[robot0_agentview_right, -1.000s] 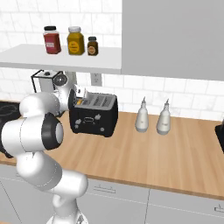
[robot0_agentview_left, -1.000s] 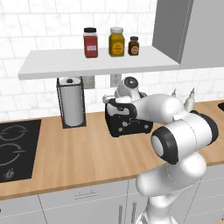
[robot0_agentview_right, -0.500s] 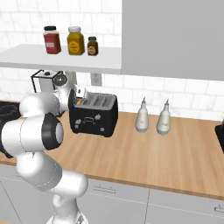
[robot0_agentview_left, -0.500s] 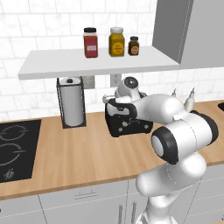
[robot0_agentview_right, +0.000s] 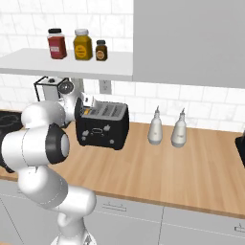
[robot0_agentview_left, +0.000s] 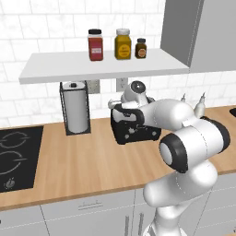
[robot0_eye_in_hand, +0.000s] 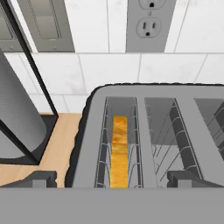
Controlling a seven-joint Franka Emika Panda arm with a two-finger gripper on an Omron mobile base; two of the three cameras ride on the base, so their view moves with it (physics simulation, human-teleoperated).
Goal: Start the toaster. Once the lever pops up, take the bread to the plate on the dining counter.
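The black four-slot toaster stands on the wood worktop against the tiled wall, also seen in the right base view. The hand view looks down into its top. The bread, tan with a golden-orange crust, sits on edge deep in the leftmost slot. My gripper hovers open just above the toaster's left end, its fingertips spread to either side of the bread's slot and holding nothing. The levers are in view on the toaster's front. The plate and the dining counter are out of view.
A paper towel roll in a black wire holder stands close to the toaster's left. A white shelf with three jars hangs low above. Two white bottles stand to the right, a black hob at far left.
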